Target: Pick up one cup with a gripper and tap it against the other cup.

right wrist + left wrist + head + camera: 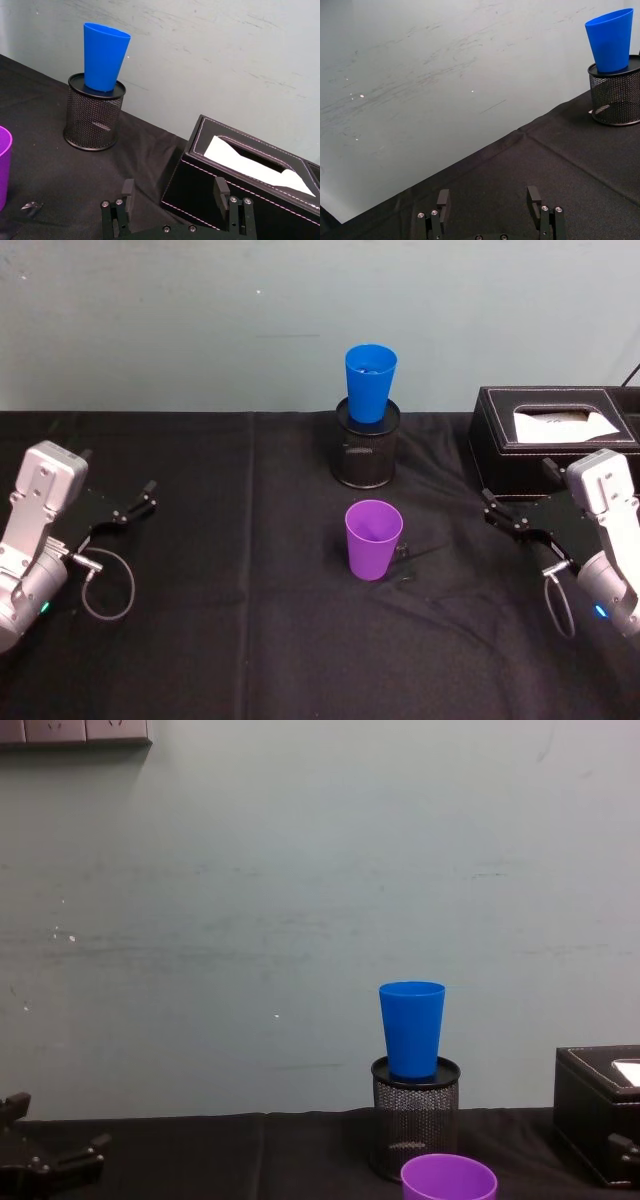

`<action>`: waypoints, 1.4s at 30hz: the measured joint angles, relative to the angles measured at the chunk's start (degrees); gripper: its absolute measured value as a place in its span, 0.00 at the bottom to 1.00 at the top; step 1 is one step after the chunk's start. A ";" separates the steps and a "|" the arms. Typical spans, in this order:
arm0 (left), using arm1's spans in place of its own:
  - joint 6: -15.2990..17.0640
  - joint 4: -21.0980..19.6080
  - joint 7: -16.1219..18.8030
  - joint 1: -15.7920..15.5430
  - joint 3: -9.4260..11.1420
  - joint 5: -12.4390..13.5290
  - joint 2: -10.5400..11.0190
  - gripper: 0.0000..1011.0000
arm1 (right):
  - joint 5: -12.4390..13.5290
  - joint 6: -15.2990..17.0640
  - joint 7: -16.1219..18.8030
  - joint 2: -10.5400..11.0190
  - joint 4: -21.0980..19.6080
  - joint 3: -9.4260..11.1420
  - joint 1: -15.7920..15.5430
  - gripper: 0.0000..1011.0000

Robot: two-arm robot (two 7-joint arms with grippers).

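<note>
Left tool [488, 192], right tool [174, 184] idle — purple cup [374, 538] upright.

A black-clothed table [200, 640] bears a purple cup [373, 538], a black mesh holder [365, 460] and a black tissue box [505, 445].

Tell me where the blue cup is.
In the head view, the blue cup stands upright on top of the black mesh holder, at centre back, behind the purple cup.

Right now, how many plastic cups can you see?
2. The blue cup sits on top of the mesh holder at the back; the purple cup stands on the cloth before it.
</note>
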 joint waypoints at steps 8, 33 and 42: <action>0.00 0.00 0.00 0.00 0.00 0.00 0.00 0.99 | 0.01 0.00 -0.03 0.04 0.00 0.00 0.00 0.99; 0.00 0.00 0.00 0.00 0.00 0.00 0.00 0.99 | 0.00 0.00 -0.04 0.09 0.00 0.01 0.00 0.99; 0.00 0.00 0.00 0.00 0.00 0.00 0.00 0.99 | 1.68 -6.23 5.19 0.39 -1.95 1.23 -2.80 0.99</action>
